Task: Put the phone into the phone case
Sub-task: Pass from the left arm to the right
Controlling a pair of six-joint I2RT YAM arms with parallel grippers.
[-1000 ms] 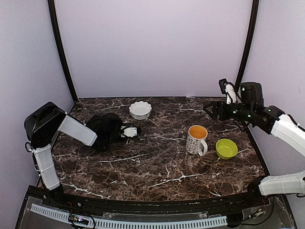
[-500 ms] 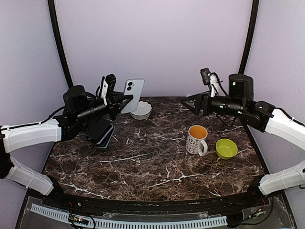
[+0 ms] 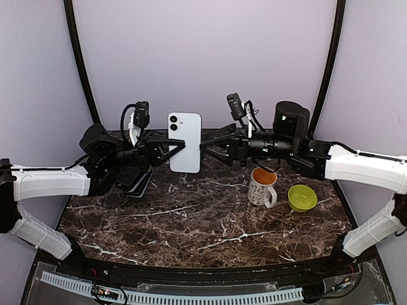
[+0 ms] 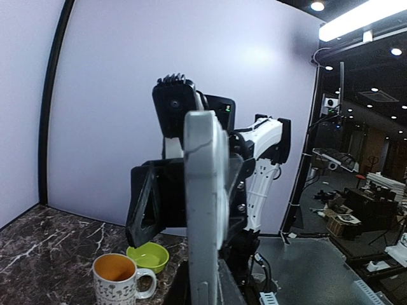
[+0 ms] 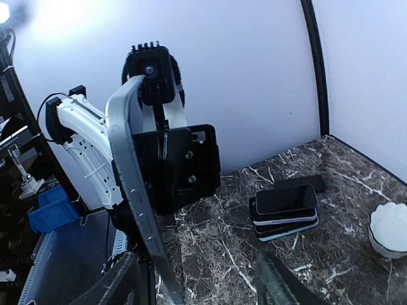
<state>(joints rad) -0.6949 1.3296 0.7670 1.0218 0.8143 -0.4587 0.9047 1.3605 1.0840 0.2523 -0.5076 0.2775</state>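
The top view shows the left pincer clamped on the left edge of the white phone. The phone is held upright, clear of the desk, with its camera side facing the viewer. The right pincer faces the left pincer from the far side of the phone. Its jaws are spread, one above and one below, just beside the phone's right edge. This view does not settle whether they touch the phone.

Both wrist views show the phone edge-on only, as a thin grey strip. In the right wrist view, the phone stands between that pincer's fingers, close to the left one. The fingers are blurred and cut off at the frame bottom.

Below and beyond the left pincer, the right wrist view shows a stack of flat slabs on the desk. The top slab is dark and glossy. Which slab is a case cannot be told. A white bowl lies further right, cut off by the frame edge. In the top view it is hidden behind the phone.

Below the right pincer stand a mug with an orange interior and a green bowl, near each other.
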